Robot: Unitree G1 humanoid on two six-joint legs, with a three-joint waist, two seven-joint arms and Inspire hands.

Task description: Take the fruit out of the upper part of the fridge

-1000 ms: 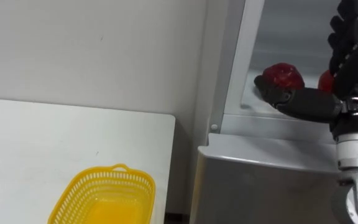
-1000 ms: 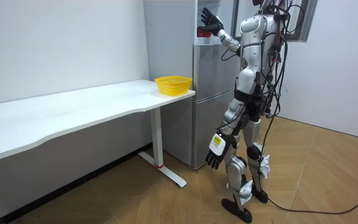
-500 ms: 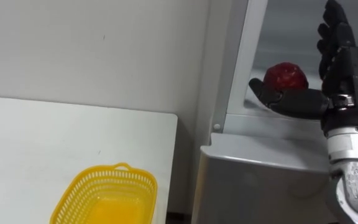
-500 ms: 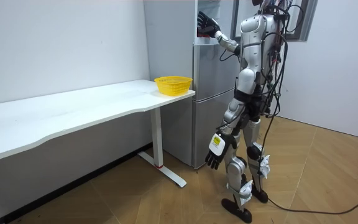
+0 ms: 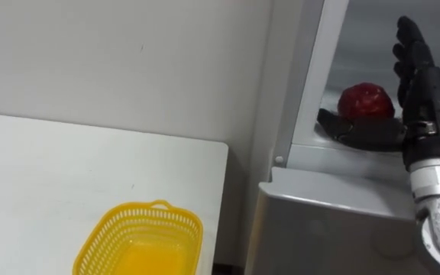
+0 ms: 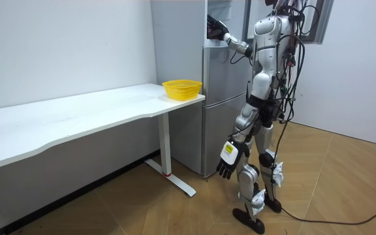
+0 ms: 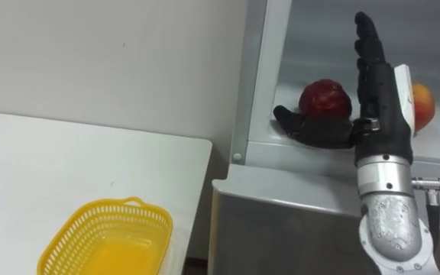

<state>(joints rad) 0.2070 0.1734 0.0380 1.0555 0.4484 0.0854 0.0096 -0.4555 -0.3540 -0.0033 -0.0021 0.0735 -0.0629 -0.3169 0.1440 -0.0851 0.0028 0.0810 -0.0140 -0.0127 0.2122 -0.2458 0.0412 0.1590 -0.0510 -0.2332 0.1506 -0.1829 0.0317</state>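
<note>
Right hand (image 7: 382,95) spread open, upper right, thumb by the red apple (image 7: 325,98): probably firm, smooth, light, so cup its sides.

no legible text, number, label or sign found on any surface in view. the small white tag at the back of the left hand (image 6: 227,158), seen in the room view, is too small to read.
</note>
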